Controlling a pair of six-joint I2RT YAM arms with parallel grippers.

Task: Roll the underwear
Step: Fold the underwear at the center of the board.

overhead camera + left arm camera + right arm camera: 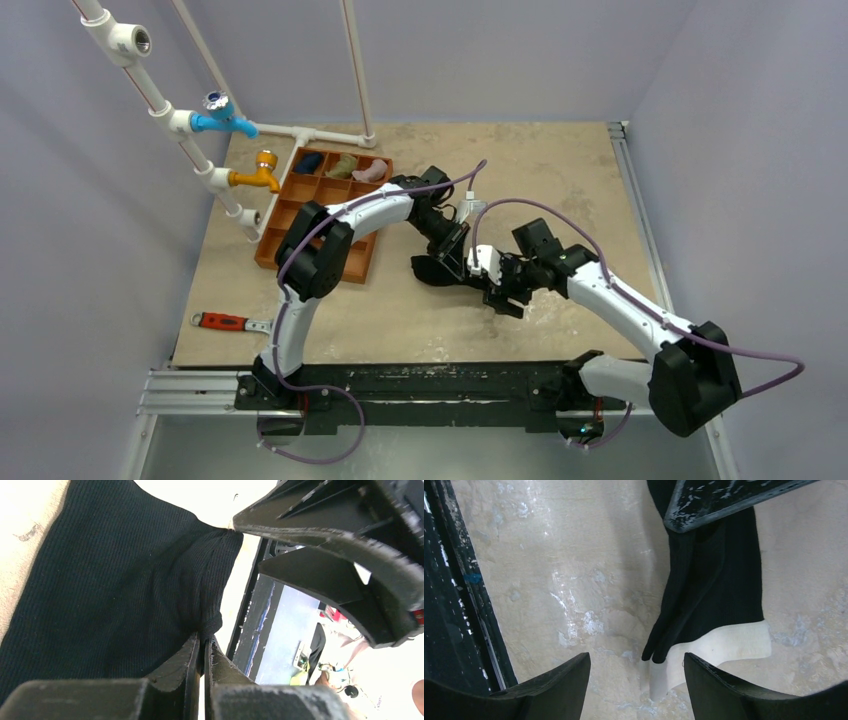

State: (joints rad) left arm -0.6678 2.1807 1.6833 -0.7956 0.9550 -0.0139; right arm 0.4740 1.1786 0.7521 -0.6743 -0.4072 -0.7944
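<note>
The underwear (437,270) is a small black garment lying mid-table, partly under both grippers. In the left wrist view my left gripper (204,641) is shut on a bunched fold at the edge of the black ribbed fabric (115,580); in the top view it (460,258) sits over the garment's right side. My right gripper (498,292) is open just right of the garment. In the right wrist view its jaws (636,662) stand wide apart and empty above the table. Just beyond them lies the garment's corner (719,590) and its white waistband (729,647).
An orange-brown compartment tray (290,205) stands at the left rear, holding dark blue (308,161), olive (343,165) and pink (370,172) cloth bundles. A red-handled wrench (225,321) lies front left. White pipes with blue (222,118) and orange (262,172) taps run along the left.
</note>
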